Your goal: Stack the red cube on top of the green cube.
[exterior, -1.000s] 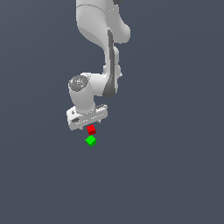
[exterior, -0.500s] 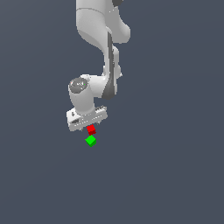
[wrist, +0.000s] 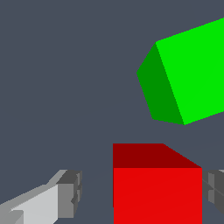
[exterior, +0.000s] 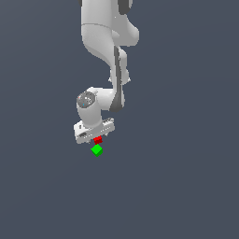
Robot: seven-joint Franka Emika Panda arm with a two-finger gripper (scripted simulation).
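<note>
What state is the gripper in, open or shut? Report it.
Open. In the wrist view, the gripper has one finger standing clear of the red cube; the other sits near its far side. Nothing is clamped.

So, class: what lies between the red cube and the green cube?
Nothing: in the wrist view only bare grey floor separates the red cube from the green cube; they sit apart.

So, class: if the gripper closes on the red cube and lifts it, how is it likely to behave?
The red cube looks rigid, with flat faces and sharp edges, so it probably won't flex or roll. Its flat sides should suit the fingers. Plain, smooth-looking faces might slip under a light squeeze. It looks tiny beside the gripper, so it is probably light.
</note>
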